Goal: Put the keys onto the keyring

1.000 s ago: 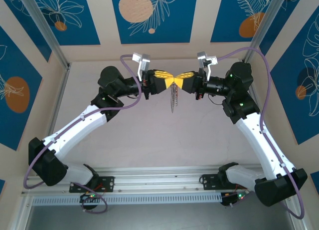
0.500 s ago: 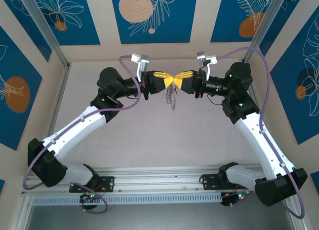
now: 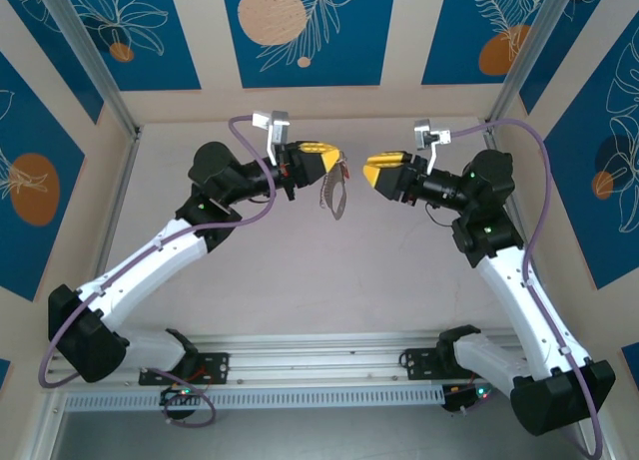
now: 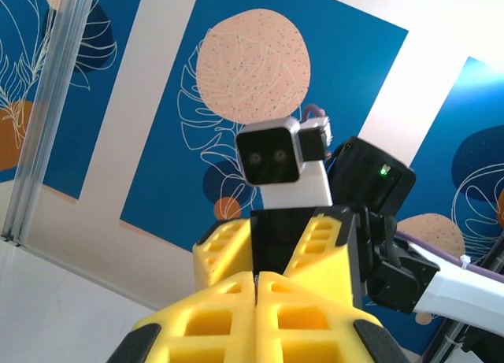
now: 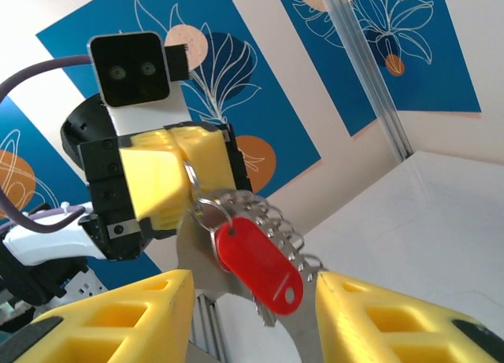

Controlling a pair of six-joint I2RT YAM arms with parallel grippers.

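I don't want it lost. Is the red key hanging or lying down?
Hanging: the key dangles with the keyring from the left gripper.

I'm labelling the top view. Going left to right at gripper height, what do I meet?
First the left arm → keyring dangling at its tip → right gripper, open and apart from the keyring.

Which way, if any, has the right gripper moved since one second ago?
Yes: the right gripper drew back rightward, toward the right corner post.
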